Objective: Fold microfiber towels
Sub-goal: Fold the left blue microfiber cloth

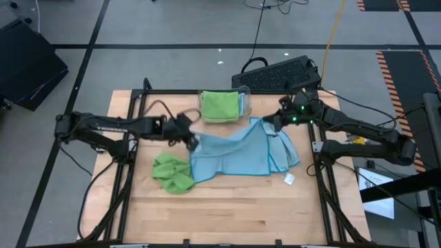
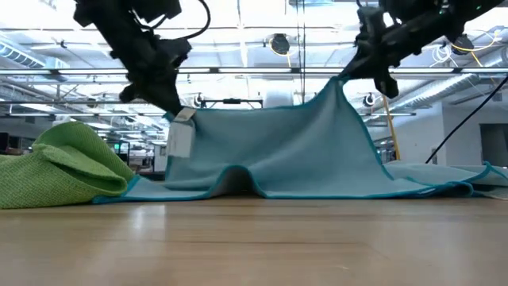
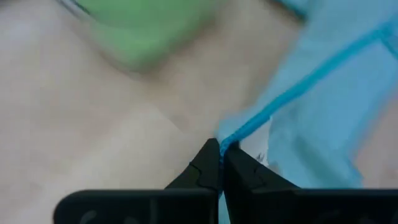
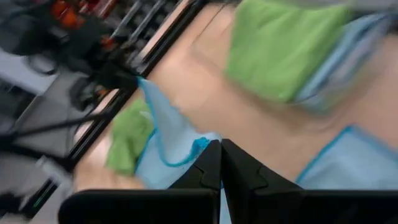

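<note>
A light blue microfiber towel (image 1: pixel 231 156) hangs stretched between the two arms over the middle of the wooden table (image 1: pixel 227 213), its long axis running across the table from left to right, the upper edge lifted and the lower part draped down onto the wood. The left gripper (image 1: pixel 192 140) is pinched shut on the towel's left corner, where a small white tag (image 2: pixel 180 140) dangles, and the right gripper (image 1: pixel 267 122) is pinched shut on the opposite corner near the back of the table. In the low view the cloth forms a tent between those two held corners, sagging in the middle with a small arch at its bottom hem. A second light blue towel (image 1: pixel 284 150) lies rumpled on the table just to the right of the held one, touching it. A crumpled lime green towel (image 1: pixel 172 172) sits on the wood at the held towel's lower left. Behind them, a clear plastic bin (image 1: pixel 225 105) holds folded green and blue cloths. A black case (image 1: pixel 279 73) rests beyond the table's back edge on a grey floor, with ceiling lights and trusses visible across the room.
</note>
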Motion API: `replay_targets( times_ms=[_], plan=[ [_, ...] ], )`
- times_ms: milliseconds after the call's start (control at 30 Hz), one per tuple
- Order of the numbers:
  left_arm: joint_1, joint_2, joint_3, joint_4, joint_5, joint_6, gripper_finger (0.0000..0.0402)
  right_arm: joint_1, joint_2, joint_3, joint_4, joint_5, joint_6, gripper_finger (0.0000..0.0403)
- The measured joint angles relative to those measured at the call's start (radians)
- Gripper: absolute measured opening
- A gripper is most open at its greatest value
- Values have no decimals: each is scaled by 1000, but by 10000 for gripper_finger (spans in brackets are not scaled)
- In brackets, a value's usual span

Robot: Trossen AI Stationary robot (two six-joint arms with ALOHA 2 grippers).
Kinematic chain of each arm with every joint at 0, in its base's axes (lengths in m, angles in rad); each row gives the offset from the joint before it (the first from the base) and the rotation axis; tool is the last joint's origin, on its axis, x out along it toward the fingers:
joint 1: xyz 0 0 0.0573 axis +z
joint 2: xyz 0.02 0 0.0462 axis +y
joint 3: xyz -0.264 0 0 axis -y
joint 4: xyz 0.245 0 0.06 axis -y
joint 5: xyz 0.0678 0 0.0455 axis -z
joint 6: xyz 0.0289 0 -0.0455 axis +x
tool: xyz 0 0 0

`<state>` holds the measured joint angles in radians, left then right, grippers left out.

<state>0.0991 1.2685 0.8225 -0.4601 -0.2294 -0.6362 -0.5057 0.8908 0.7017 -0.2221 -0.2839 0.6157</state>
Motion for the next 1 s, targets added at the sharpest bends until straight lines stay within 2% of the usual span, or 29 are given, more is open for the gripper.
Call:
replay_targets(
  times_ms=[67,133,333,600,767,833,1000],
  plan=[
    [54,-17,4,27,-9,28,5,-51,2,0,-5,-3,-12,0],
    [91,-31,4,29,40,64,4,-81,2,0,-10,-25,-25,0],
    [88,-55,5,9,93,87,6,-95,-2,0,-25,-138,-54,0],
    [16,-59,4,-67,100,80,11,-95,1,0,-214,-146,-122,0],
    [-52,-51,-23,-84,120,57,5,-94,0,-1,-294,-260,-146,0],
    [-81,-51,-42,-69,121,20,11,-90,0,-16,-296,-293,-139,0],
    [-154,-51,-101,23,121,-9,6,-39,0,-121,-244,-296,-59,0]
  ],
)
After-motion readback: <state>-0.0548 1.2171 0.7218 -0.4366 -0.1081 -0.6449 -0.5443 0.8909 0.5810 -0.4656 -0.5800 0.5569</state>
